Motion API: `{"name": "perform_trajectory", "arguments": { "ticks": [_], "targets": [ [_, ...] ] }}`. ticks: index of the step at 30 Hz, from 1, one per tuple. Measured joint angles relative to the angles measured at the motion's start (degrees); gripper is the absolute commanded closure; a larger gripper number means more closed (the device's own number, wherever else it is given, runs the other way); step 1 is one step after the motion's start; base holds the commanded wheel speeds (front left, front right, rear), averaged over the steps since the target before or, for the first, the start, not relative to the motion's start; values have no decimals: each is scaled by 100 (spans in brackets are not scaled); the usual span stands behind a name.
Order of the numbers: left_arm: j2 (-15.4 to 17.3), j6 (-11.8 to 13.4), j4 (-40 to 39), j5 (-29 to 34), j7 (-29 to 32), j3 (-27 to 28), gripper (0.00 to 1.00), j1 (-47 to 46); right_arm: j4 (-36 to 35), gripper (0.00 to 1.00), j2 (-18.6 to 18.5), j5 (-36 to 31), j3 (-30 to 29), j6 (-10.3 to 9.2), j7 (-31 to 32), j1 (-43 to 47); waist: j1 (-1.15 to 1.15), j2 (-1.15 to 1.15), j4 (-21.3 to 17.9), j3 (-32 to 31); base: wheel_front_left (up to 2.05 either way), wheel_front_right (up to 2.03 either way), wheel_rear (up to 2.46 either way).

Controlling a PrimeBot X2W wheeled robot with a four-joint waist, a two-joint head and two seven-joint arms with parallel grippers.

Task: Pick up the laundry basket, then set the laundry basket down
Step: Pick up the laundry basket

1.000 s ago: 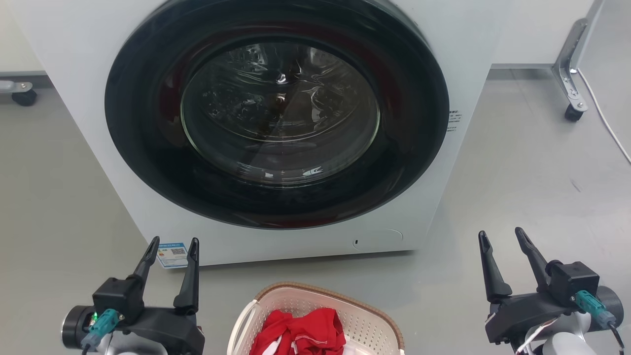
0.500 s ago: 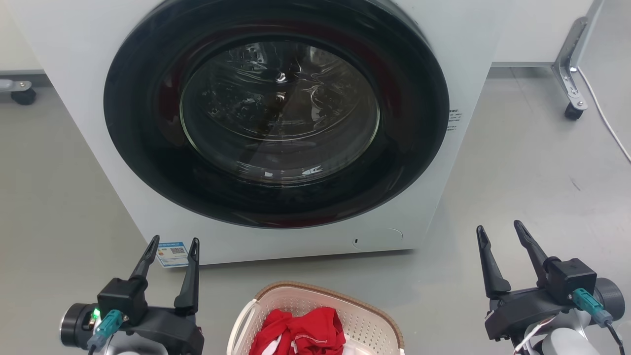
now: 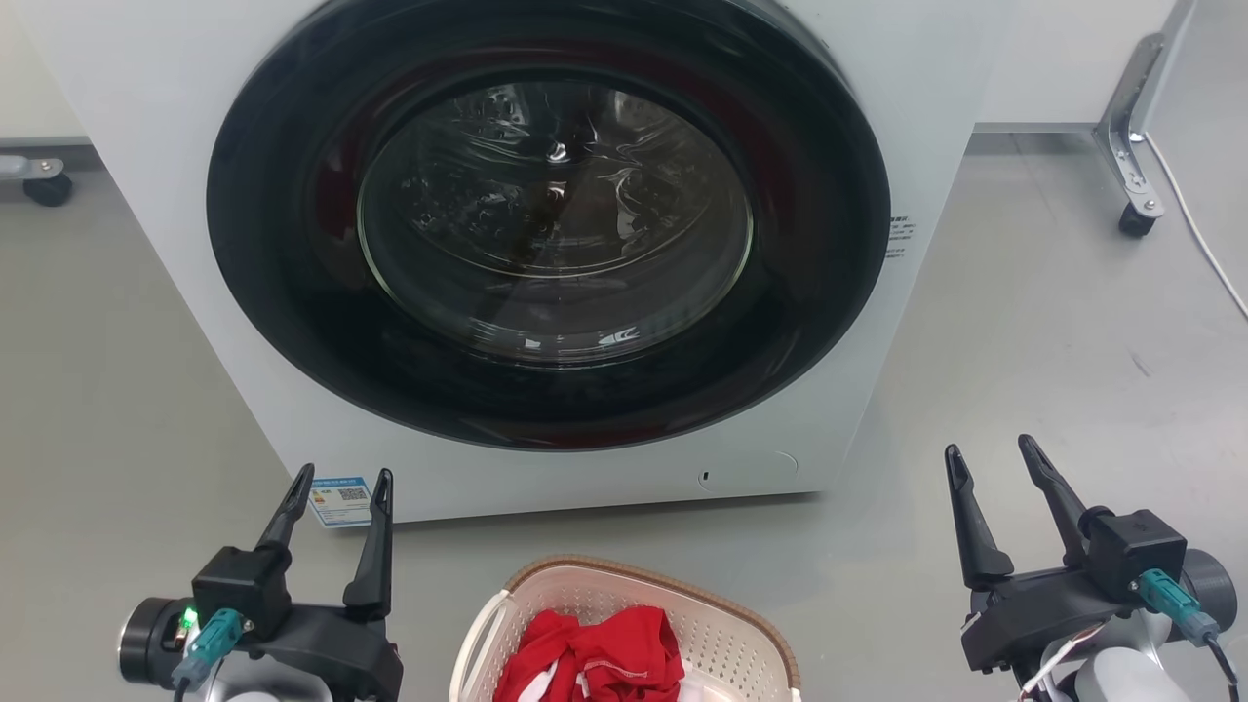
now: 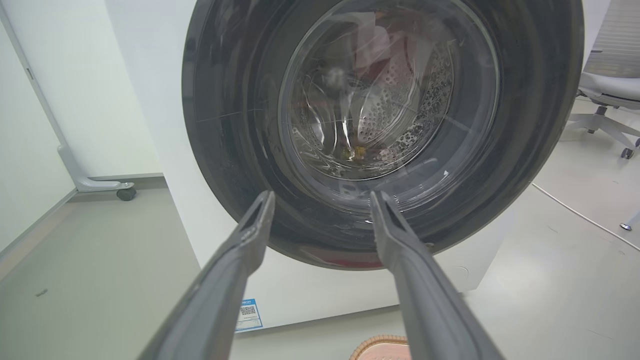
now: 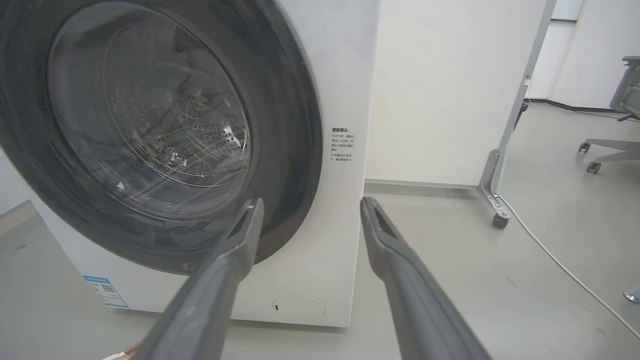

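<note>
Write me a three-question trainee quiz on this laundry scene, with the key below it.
1. Multiple choice: what lies in the laundry basket?
A) red clothing
B) blue towels
C) nothing

2. True or false: the left gripper and the right gripper are both shut on the basket's handles.

3. Fill in: the door of the washing machine is ____.

Key:
1. A.
2. False. Both grippers are open, one on each side of the basket and clear of it.
3. Shut.
</note>
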Motion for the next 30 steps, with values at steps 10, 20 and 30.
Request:
{"name": "perform_trajectory", "arguments": {
  "ticks": [10,20,30],
  "targets": [
    [-7,1,-153,0,7,-25,0,-1,-250,0,58,32,-120,14,0,59,0,0,-7,325,0,0,0],
    [-41,0,-256,0,66,-46,0,-278,-544,0,143,68,-227,13,-10,-47,0,1,-3,985,0,0,0],
    [-120,-132,-90,0,293,-213,0,-703,-748,0,231,51,-254,13,-24,-324,1,1,-9,1791,0,0,0]
  ]
}}
